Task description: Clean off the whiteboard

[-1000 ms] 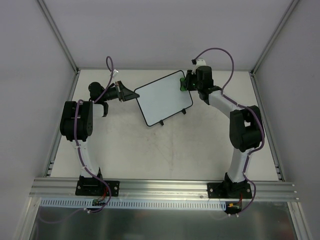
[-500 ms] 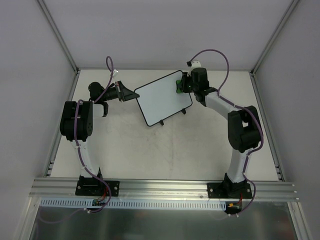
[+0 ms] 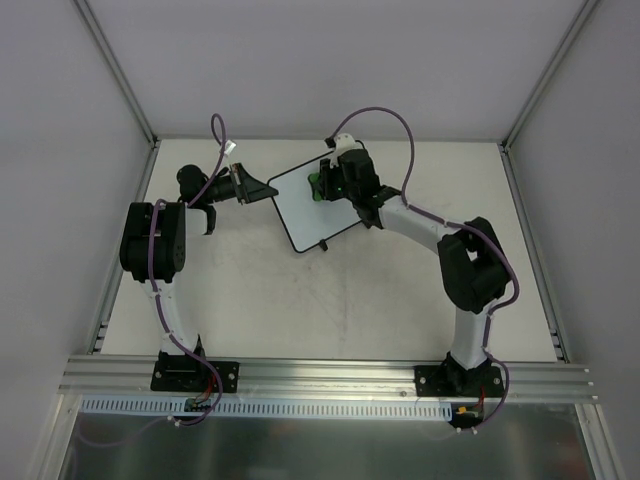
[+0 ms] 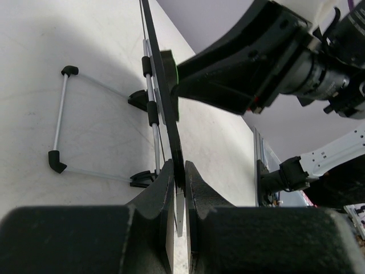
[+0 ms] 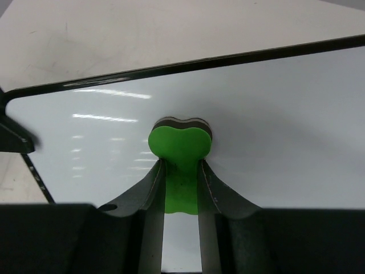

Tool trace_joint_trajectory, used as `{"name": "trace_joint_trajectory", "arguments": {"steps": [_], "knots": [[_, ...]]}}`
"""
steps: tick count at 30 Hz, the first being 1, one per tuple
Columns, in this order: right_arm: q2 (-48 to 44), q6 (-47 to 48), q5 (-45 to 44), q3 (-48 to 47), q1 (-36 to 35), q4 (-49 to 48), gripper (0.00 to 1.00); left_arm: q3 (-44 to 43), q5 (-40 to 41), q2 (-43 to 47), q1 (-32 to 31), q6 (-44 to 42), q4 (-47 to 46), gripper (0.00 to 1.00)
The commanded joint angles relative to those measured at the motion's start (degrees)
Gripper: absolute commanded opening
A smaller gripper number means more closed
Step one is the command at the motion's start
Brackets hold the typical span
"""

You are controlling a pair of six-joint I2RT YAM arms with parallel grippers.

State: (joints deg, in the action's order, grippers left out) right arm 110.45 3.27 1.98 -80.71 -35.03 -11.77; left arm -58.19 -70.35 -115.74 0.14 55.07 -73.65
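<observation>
Over on the left, the left gripper [image 3: 258, 189] has its black fingers [image 4: 162, 188] pressed together on the thin black frame of the whiteboard [image 3: 300, 212], pinching its left edge. The left wrist view catches the board edge-on, a slim dark blade propped on a wire stand [image 4: 60, 121] with black rubbery tips, resting on the matte, pale table [image 3: 300, 300]. The board sits far-centre on the table, skewed, with rounded corners, a glossy white face throwing back streaks of light, and no marks I can make out. Moving right, a green eraser [image 5: 180, 149], smooth, with a notched, lobed top and a dark layer on the side facing the board, is flat against that face near the board's far edge. The right gripper [image 5: 181, 168] is pinching it between two flared black fingers. The right arm [image 3: 420, 222], white and black, reaches across the board's right half and hides that corner from above, a purple cable [image 3: 385, 113] looping over it.
</observation>
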Motion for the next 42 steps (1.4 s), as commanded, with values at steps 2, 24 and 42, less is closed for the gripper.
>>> {"name": "trace_joint_trajectory", "arguments": {"steps": [2, 24, 42], "knots": [[0.64, -1.68, -0.04, 4.93, -4.69, -2.11, 0.00, 0.10, -5.94, 2.10, -1.81, 1.27, -22.68, 0.00], [-3.67, -10.56, -24.21, 23.57, -13.40, -10.55, 0.00, 0.19, -5.94, 2.45, -2.34, 1.18, -22.68, 0.00], [-21.22, -10.74, -22.81, 32.45, -17.71, -8.54, 0.00, 0.19, -5.85, 2.63, -2.43, 1.27, -22.68, 0.00]]}}
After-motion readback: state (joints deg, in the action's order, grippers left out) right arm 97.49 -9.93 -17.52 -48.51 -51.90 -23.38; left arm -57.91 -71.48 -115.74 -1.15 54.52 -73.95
